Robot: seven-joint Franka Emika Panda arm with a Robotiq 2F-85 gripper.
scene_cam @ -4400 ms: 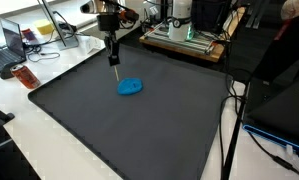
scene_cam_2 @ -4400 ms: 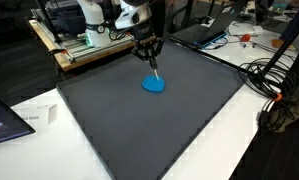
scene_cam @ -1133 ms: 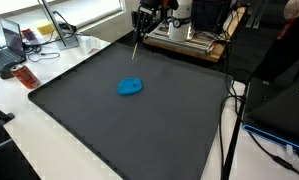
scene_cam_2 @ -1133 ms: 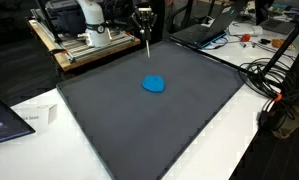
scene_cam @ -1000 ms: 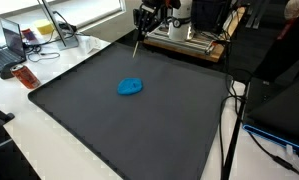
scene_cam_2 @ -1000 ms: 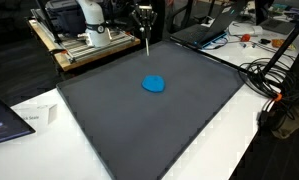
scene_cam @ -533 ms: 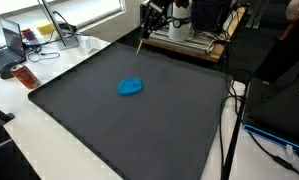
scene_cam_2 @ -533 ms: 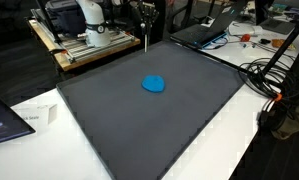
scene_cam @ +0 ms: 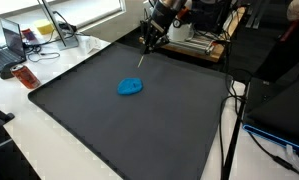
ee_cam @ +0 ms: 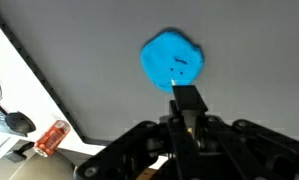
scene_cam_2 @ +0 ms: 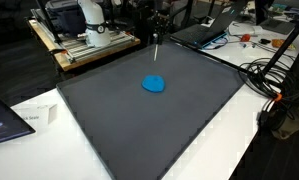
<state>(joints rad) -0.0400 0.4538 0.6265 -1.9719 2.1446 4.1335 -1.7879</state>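
Note:
A flat blue blob (scene_cam: pixel 130 86) (scene_cam_2: pixel 153 84) lies on the dark grey mat (scene_cam: pixel 119 130) (scene_cam_2: pixel 149 130), towards its far side. My gripper (scene_cam: pixel 147 42) (scene_cam_2: pixel 157 32) hangs above the mat's far edge, behind the blob and well clear of it. It is shut on a thin light stick (scene_cam: pixel 140 58) (scene_cam_2: pixel 155 50) that points down at the mat and ends short of it. In the wrist view the blue blob (ee_cam: pixel 172 60) sits just beyond the stick's light end (ee_cam: pixel 185 98), which pokes out between the shut jaws of the gripper (ee_cam: pixel 189 118).
A wooden platform with equipment (scene_cam: pixel 189 40) (scene_cam_2: pixel 84 45) stands behind the mat. An orange object (scene_cam: pixel 26 77) (ee_cam: pixel 51 138) and a laptop (scene_cam: pixel 9 45) lie off one side. Cables (scene_cam_2: pixel 274 75), another laptop (scene_cam_2: pixel 204 33) and a white card (scene_cam_2: pixel 34 117) surround the mat.
The gripper rose from the blue blob and drew back to the mat's far edge with the stick. Over the last second it shifted sideways and dipped, still shut on the stick.

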